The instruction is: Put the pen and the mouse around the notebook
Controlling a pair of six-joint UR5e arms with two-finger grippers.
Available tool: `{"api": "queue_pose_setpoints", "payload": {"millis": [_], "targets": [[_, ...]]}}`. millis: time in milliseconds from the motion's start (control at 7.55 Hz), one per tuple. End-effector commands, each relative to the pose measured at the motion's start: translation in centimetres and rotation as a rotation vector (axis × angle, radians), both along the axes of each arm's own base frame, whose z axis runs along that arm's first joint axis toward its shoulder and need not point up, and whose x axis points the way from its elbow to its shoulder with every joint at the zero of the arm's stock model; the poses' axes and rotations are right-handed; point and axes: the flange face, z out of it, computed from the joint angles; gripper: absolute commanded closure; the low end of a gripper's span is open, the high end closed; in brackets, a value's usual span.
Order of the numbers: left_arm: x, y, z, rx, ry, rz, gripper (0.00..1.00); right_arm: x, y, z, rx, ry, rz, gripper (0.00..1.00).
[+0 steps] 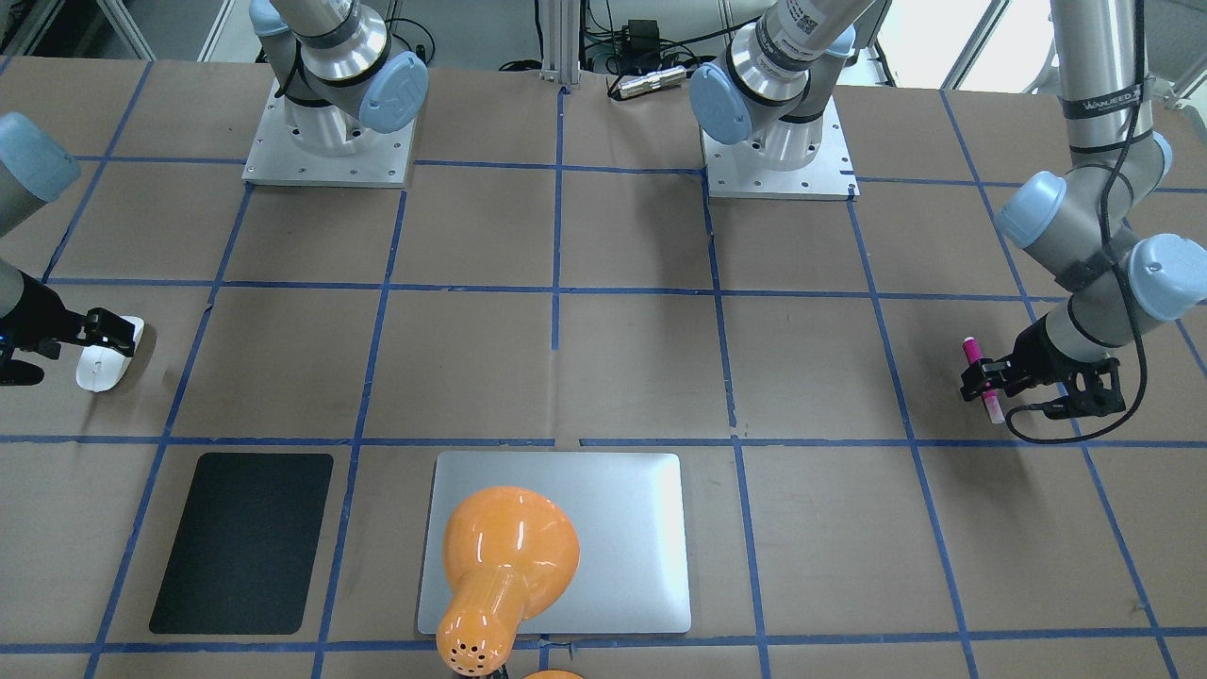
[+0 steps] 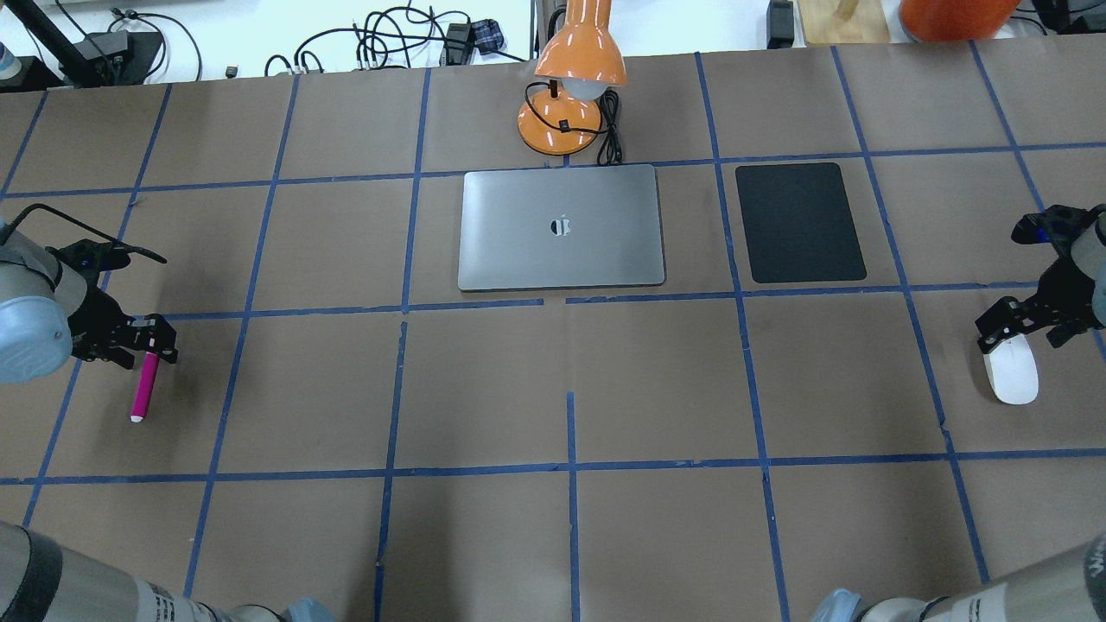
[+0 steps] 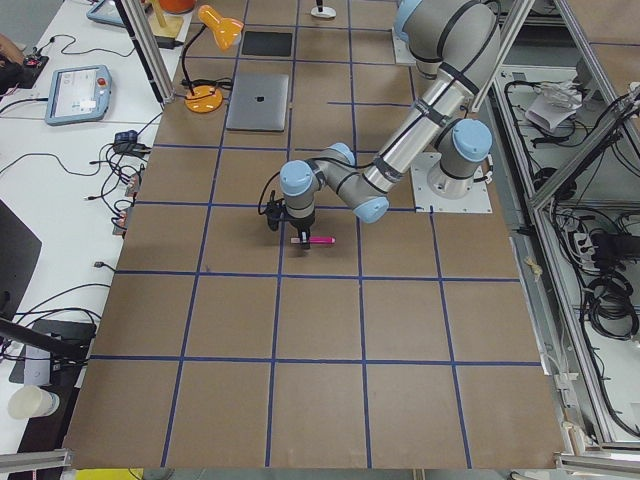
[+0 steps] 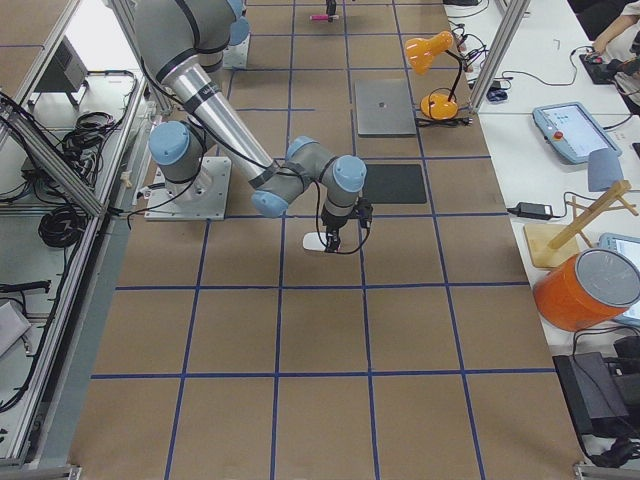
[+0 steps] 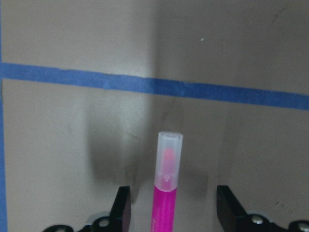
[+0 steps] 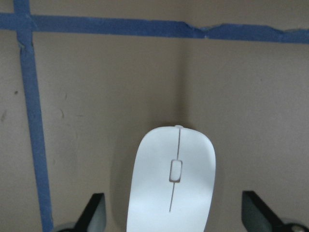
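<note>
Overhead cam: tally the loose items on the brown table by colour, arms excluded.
Pink: 1, the pen
White: 1, the mouse
Silver-grey: 1, the notebook
Black: 1, the pad
Orange: 1, the desk lamp
Total: 5

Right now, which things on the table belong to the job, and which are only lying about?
For the job: pen, mouse, notebook.
Only lying about: orange lamp, black pad.
</note>
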Motion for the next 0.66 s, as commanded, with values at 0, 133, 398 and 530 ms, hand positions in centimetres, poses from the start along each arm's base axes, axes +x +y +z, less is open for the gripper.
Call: {"api": "queue_pose_setpoints", "payload": {"millis": [0,133,398,530], "targets": [[0.2,-0.2,0.1,-0.005,-0.001,-0.01,0.56,0.4,0.6,-0.9,0.018,-0.01,-0.001,0.0],[0.1,-0.2,0.0,-0.003,0.001,-0.011,0.81,0.4,0.5,-1.2,0.021,-0.012,-0.004,0.0],[0.1,-0.2,0.2,-0.007,-0.001,-0.015,1.0,0.2,0.3,-3.0,0.049,-0.031,-0.009,0.0],[0.2,-0.2,0.9,-0.016,-0.012,-0.017,1.0,-0.1,0.2,-3.1,0.061,-0.016,-0.004,0.0]]}}
